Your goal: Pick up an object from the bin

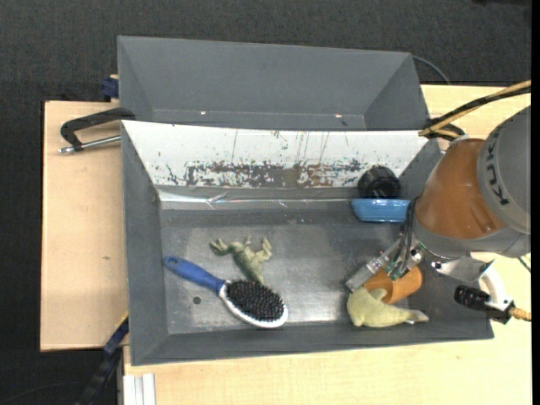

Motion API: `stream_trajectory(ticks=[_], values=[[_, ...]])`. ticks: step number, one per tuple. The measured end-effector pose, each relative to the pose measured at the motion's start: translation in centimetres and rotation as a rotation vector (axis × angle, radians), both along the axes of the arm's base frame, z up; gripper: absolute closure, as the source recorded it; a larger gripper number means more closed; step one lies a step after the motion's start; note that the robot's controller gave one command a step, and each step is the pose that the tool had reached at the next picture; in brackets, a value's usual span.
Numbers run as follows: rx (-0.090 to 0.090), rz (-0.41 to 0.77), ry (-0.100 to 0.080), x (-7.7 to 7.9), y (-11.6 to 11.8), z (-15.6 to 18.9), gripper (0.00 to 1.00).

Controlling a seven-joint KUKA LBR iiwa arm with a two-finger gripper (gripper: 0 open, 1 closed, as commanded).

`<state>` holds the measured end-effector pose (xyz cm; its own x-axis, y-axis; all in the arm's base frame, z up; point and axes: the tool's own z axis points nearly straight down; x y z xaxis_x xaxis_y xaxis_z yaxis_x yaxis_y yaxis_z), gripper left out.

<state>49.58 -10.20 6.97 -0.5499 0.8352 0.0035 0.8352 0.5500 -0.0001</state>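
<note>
Gripper (377, 274) low in the bin (142, 251), well to the right of the hairbrush (240, 295).
Landmark: blue-handled hairbrush with a black bristle head, lying on the bin floor. The gripper is on about the same level as its head, well apart from it to the right. Apart or together: cannot tell. A small orange thing (405, 283) touches the gripper at the fingers; whether it is gripped is not visible. A pale yellow soft thing (384, 310) lies just in front of that. A green toy lizard (246, 254) is just behind the hairbrush. A blue dish (380, 211) carrying a black round thing (378, 180) sits behind and right of it, at the back wall.
</note>
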Motion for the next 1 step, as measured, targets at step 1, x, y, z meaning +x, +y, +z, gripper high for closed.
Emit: stream_trajectory(ticks=[1], values=[[0.002, -0.12, -0.005, 0.01, -2.07, 0.08, 0.0]])
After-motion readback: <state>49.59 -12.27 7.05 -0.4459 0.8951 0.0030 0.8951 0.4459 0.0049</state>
